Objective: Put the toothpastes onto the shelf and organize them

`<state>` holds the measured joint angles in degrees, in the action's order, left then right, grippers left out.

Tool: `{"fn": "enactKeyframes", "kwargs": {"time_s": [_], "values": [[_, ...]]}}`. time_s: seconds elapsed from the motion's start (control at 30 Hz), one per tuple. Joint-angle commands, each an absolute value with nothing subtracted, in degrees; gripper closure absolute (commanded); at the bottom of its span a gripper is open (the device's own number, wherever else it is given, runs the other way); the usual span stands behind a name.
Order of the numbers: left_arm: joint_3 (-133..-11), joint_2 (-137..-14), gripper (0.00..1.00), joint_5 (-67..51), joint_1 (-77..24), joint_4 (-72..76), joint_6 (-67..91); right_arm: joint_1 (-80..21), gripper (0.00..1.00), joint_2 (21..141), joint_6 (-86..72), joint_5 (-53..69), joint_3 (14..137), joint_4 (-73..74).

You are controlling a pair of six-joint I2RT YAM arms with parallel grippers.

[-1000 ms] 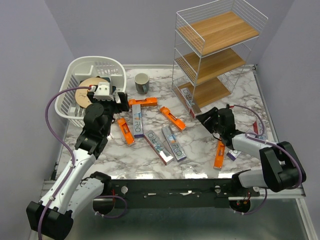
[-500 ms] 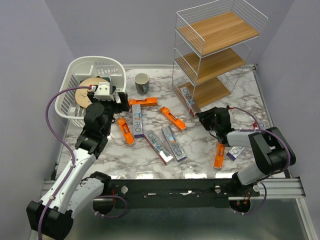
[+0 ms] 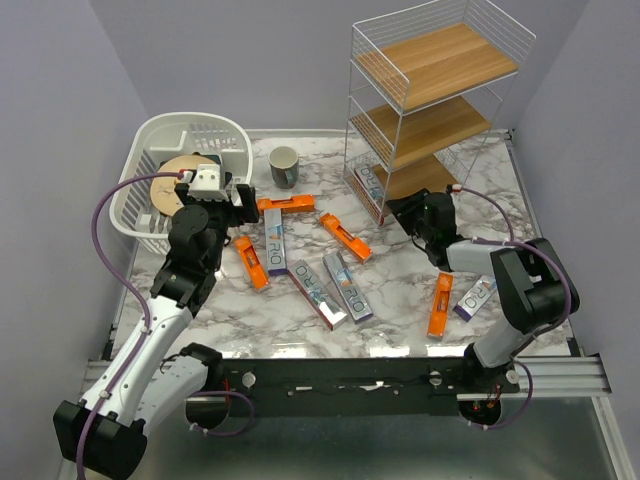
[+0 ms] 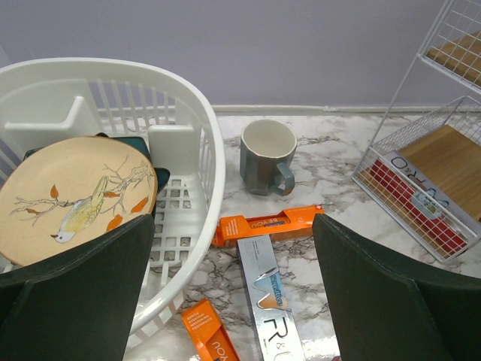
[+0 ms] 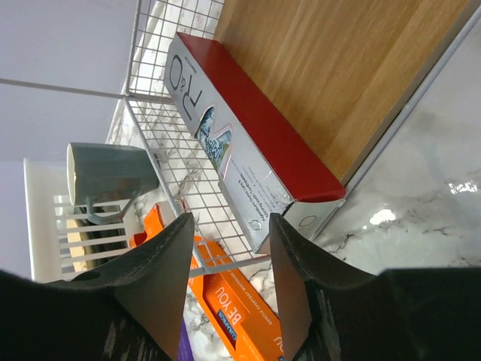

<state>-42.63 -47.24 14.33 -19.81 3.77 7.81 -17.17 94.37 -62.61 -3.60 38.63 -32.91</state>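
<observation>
The shelf (image 3: 432,110) stands at the back right. One white-red toothpaste (image 3: 369,188) lies on its bottom board, against the wire rail; it also shows in the right wrist view (image 5: 248,150). My right gripper (image 3: 402,212) is partly closed and empty at that box's near end (image 5: 229,278). Several orange and silver-purple toothpastes lie on the marble: orange (image 3: 285,203), silver (image 3: 275,243), orange (image 3: 345,237), orange (image 3: 439,303). My left gripper (image 3: 245,200) is open and empty above an orange box (image 4: 270,226) and a silver box (image 4: 270,301).
A white dish basket (image 3: 180,150) with a bird plate (image 4: 75,195) stands at the back left. A grey mug (image 3: 284,166) sits between the basket and the shelf. A silver-purple box (image 3: 476,297) lies near the right arm.
My right gripper has moved back and left, up to the shelf's bottom tier. The white-red box seems to lie slightly further in. The left arm has not moved.
</observation>
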Motion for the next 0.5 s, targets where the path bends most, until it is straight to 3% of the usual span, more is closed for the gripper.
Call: {"fn": "enactKeyframes", "kwargs": {"time_s": [0.0, 0.47], "values": [[-42.8, -47.4, 0.01, 13.2, -19.3, 4.2, 8.1, -16.5, 0.47, 96.8, -60.8, -4.0, 40.3, -32.3], [-43.0, -47.6, 0.01, 12.6, -19.0, 4.2, 8.3, -14.9, 0.47, 94.4, -57.7, -1.3, 40.0, -32.1]]}}
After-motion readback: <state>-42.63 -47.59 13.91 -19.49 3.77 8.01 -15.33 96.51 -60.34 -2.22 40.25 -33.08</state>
